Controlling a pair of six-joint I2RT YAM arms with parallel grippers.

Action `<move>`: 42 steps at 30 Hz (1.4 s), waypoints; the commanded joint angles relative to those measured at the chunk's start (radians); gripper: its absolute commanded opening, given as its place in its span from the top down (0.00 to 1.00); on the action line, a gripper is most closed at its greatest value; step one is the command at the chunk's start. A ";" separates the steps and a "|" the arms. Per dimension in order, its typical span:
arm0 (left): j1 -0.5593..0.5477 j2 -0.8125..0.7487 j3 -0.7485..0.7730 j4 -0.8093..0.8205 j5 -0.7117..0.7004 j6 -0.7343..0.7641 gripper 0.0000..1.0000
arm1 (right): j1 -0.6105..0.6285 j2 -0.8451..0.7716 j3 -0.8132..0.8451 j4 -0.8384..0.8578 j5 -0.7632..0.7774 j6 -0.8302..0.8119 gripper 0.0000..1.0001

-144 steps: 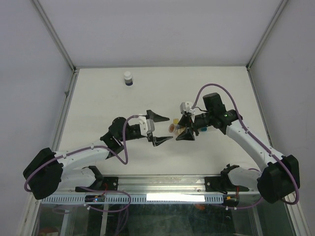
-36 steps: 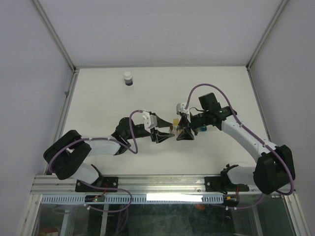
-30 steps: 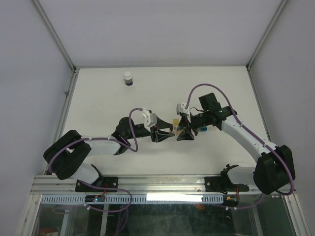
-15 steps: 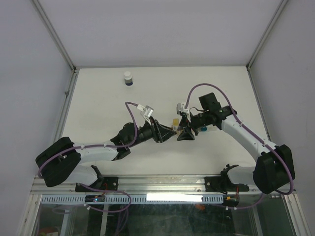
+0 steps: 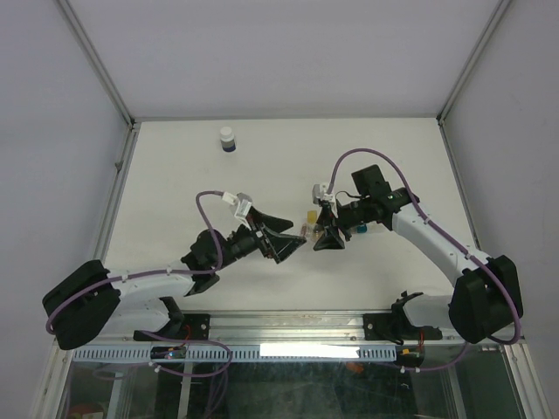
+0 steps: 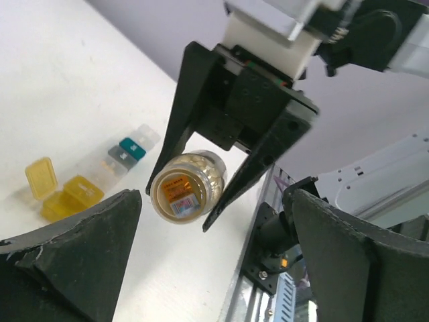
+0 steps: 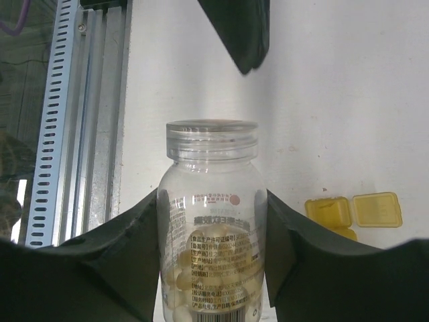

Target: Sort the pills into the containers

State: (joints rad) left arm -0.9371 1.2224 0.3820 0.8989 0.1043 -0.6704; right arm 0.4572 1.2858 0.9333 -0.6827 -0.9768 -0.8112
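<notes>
My right gripper (image 5: 325,230) is shut on a clear pill bottle (image 7: 211,228) with pale yellow pills in it and a clear cap on its neck; it is held above the table. The bottle also shows in the left wrist view (image 6: 188,186), top towards the camera. The containers (image 6: 100,171) lie on the table beneath it: the yellow compartment (image 7: 328,210) has its lid open flat, and the teal one (image 5: 360,230) shows beside the right wrist. My left gripper (image 5: 288,234) is open wide and empty, facing the bottle from the left, a short gap away.
A small white-capped, dark-bottomed bottle (image 5: 227,139) stands at the back left of the table. The metal rail (image 7: 74,134) runs along the near table edge. Grey walls close in the table on three sides.
My left gripper was close against the bottle's cap; it has turned almost on the spot, and now stands open. The right arm has held the bottle almost still.
</notes>
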 commanded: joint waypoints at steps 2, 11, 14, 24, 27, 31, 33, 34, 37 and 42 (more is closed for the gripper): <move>-0.006 -0.124 -0.122 0.229 0.044 0.312 0.01 | 0.006 -0.011 0.047 0.010 -0.067 -0.032 1.00; 0.001 -0.076 -0.148 0.385 -0.007 0.149 0.01 | -0.059 -0.062 0.018 0.190 -0.196 0.192 1.00; 0.004 -0.023 -0.120 0.415 -0.061 0.025 0.04 | -0.064 -0.081 0.003 0.218 -0.203 0.211 1.00; 0.004 0.028 0.046 0.181 -0.045 0.072 0.19 | -0.064 -0.077 0.006 0.195 -0.212 0.189 1.00; 0.004 0.067 0.060 0.213 -0.035 0.068 0.25 | -0.064 -0.076 0.006 0.192 -0.217 0.186 1.00; 0.004 0.118 0.098 0.232 -0.009 0.069 0.33 | -0.064 -0.077 0.006 0.190 -0.220 0.183 1.00; 0.004 0.140 0.108 0.257 0.002 0.069 0.35 | -0.064 -0.075 0.006 0.188 -0.222 0.182 1.00; 0.004 0.150 0.109 0.275 0.005 0.069 0.35 | -0.064 -0.075 0.006 0.187 -0.221 0.181 1.00; 0.004 0.170 0.109 0.312 0.002 0.077 0.39 | -0.063 -0.073 0.006 0.184 -0.220 0.178 1.00; 0.004 0.180 0.117 0.330 -0.010 0.076 0.41 | -0.064 -0.072 0.007 0.183 -0.221 0.176 1.00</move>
State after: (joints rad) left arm -0.9348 1.4010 0.4564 1.1358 0.0872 -0.5915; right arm 0.3931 1.2335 0.9325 -0.5213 -1.1599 -0.6300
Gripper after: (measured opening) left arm 0.599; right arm 0.548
